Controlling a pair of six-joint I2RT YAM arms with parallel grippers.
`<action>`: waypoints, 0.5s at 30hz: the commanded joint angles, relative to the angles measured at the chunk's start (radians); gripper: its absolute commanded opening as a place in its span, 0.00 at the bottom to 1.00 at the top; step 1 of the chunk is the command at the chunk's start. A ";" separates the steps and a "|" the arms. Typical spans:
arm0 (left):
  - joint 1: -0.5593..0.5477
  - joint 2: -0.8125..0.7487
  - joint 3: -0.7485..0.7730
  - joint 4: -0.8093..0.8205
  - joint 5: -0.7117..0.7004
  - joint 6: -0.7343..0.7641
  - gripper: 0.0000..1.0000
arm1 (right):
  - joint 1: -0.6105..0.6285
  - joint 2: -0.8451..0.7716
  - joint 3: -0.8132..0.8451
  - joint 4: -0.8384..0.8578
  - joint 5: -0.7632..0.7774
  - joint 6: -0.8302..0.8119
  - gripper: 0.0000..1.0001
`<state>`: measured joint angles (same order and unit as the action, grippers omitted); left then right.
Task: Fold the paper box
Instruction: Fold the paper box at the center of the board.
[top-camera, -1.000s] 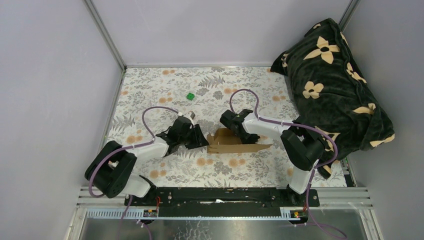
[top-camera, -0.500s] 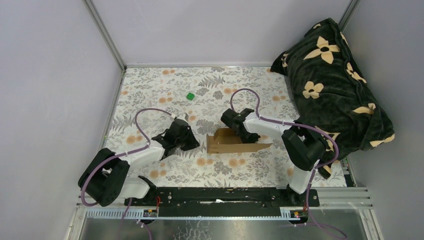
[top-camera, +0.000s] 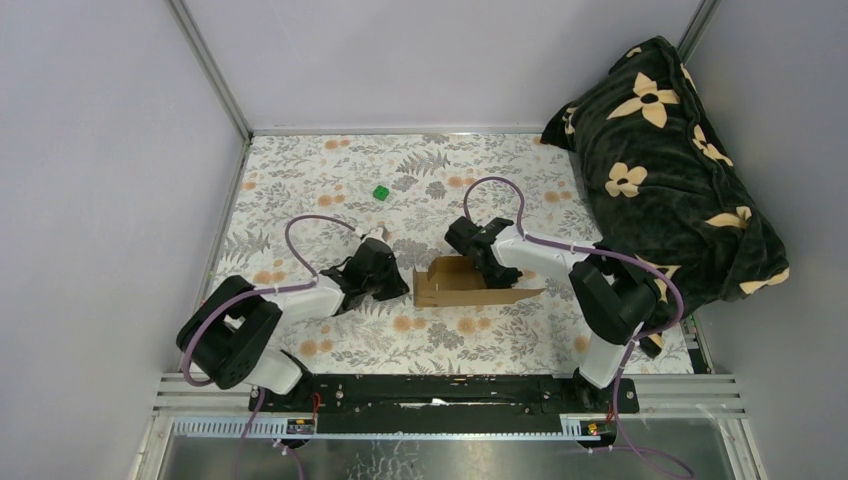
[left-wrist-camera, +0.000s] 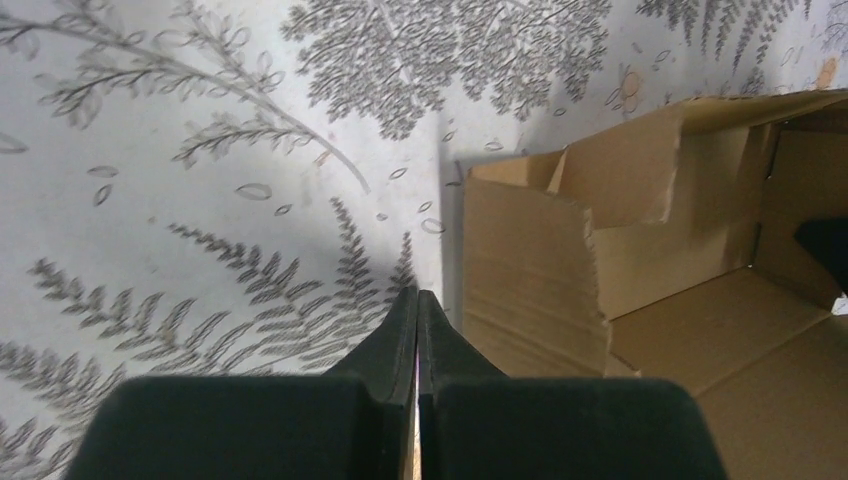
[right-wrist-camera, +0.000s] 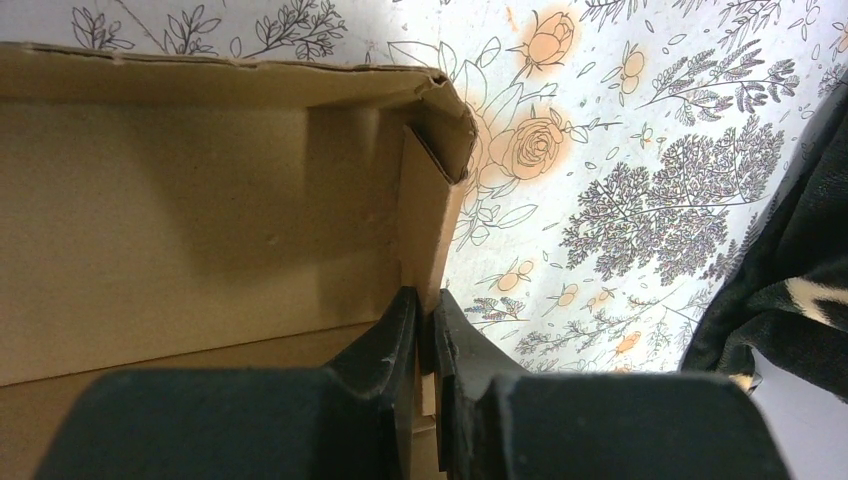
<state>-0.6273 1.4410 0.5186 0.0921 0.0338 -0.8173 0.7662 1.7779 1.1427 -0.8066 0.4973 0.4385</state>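
Observation:
The paper box (top-camera: 470, 284) is plain brown cardboard, partly folded up, lying mid-table between the arms. My left gripper (top-camera: 404, 287) is shut and empty, its tips just left of the box's left end flap (left-wrist-camera: 530, 275). In the left wrist view that gripper (left-wrist-camera: 418, 297) points at the cloth beside the flap. My right gripper (top-camera: 492, 270) is shut on the box's right end wall. The right wrist view shows this gripper (right-wrist-camera: 427, 298) pinching the thin edge of an upright cardboard wall (right-wrist-camera: 425, 215), with the box's inside (right-wrist-camera: 180, 220) to the left.
A small green cube (top-camera: 380, 192) lies on the floral cloth (top-camera: 330, 180) behind the left arm. A dark flowered blanket (top-camera: 660, 160) is heaped at the right, close to the right arm. Grey walls close in the table on three sides.
My left gripper has closed from part open to shut, pulled back left, then come back toward the box's left end. The right gripper has kept its grip on the box wall.

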 joint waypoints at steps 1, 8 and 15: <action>-0.026 0.096 0.002 -0.056 -0.058 0.004 0.00 | -0.011 -0.021 -0.024 0.001 -0.018 -0.016 0.05; -0.035 0.099 -0.034 0.024 -0.038 -0.029 0.00 | -0.021 -0.031 -0.039 0.016 -0.028 -0.024 0.05; -0.034 0.004 -0.039 0.052 -0.011 -0.042 0.00 | -0.026 -0.032 -0.053 0.030 -0.037 -0.026 0.04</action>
<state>-0.6552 1.4757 0.5049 0.1989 0.0284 -0.8589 0.7528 1.7527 1.1183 -0.7769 0.4755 0.4225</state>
